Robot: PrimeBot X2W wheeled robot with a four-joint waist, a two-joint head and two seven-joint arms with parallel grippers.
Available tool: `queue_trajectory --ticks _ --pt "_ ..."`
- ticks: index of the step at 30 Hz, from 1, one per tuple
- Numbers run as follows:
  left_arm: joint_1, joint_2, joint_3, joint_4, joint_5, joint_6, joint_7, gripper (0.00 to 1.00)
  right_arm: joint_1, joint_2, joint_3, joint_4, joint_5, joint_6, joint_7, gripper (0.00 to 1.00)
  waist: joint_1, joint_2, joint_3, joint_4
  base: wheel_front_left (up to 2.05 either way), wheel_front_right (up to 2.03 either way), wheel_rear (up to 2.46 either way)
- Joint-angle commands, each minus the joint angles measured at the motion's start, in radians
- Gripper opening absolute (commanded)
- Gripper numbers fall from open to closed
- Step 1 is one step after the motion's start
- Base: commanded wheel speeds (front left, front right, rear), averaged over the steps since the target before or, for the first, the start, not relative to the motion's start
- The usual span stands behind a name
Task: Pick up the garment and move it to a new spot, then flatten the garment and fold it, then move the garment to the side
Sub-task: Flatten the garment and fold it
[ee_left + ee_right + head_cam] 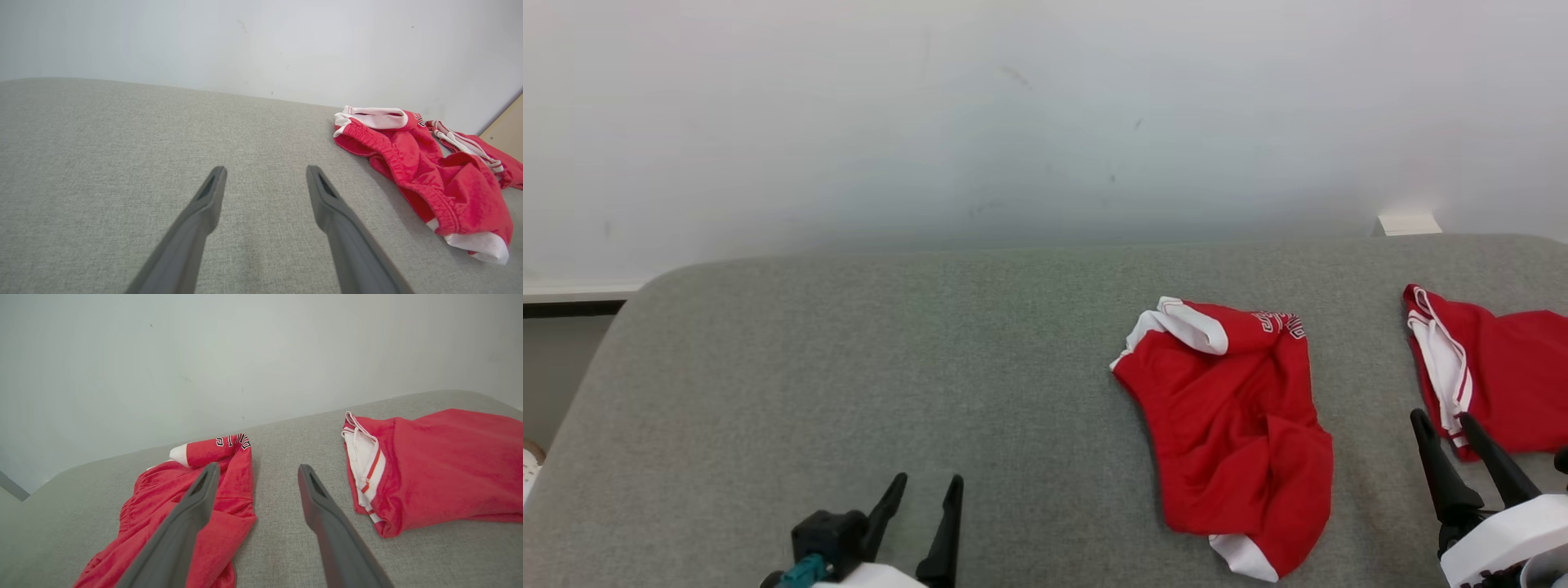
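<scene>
A crumpled red garment [1233, 425] with white trim and lettering lies right of centre on the grey cushioned surface [849, 367]. From the left wrist it appears as the garment [425, 171] at the right, and from the right wrist as the garment [237, 486] partly behind one finger. My left gripper [927, 482] hovers open at the lower left, well apart from the cloth, its fingers [266, 169] spread over bare fabric. My right gripper [1442, 418] stands open at the lower right; its fingers [258, 467] straddle the bare gap between the two red pieces.
A second red garment [1511, 384] with white striped trim lies neatly at the far right, also seen as the garment [441, 465] and the garment [498, 159]. A pale wall [1045, 122] rises behind the surface, whose rounded left edge [613, 327] drops off.
</scene>
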Motion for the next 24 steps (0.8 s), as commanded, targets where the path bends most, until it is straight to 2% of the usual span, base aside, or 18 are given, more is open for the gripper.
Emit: queue_trajectory --ticks 1,5,13,17,24 --pt "-0.011 0.003 -0.009 -0.008 -0.001 -0.010 0.003 1.00 0.021 0.007 -0.015 -0.011 -0.019 0.000 -0.008 1.00 0.0000 -0.0001 0.002 -0.009 0.00 0.00 0.00" --pt "-0.032 -0.009 -0.052 -0.005 0.015 -0.044 0.024 1.00 0.041 0.035 -0.056 -0.025 -0.061 0.000 -0.016 1.00 0.0000 -0.0001 0.007 -0.041 0.00 0.00 0.00" --pt "-0.112 -0.079 -0.192 0.072 0.039 -0.150 0.106 1.00 0.055 0.091 -0.110 -0.055 -0.125 0.000 -0.016 1.00 0.0000 -0.0001 0.061 -0.138 0.00 0.00 0.00" --pt "-0.163 -0.101 -0.219 0.153 0.011 -0.179 0.134 1.00 0.047 0.111 -0.127 -0.065 -0.146 0.000 -0.007 1.00 0.0000 -0.0001 0.093 -0.195 0.00 0.00 0.00" --pt "-0.230 -0.114 -0.234 0.281 -0.036 -0.208 0.119 1.00 0.043 0.134 -0.144 -0.074 -0.164 0.000 -0.002 1.00 0.0000 -0.0001 0.131 -0.268 0.00 0.00 0.00"
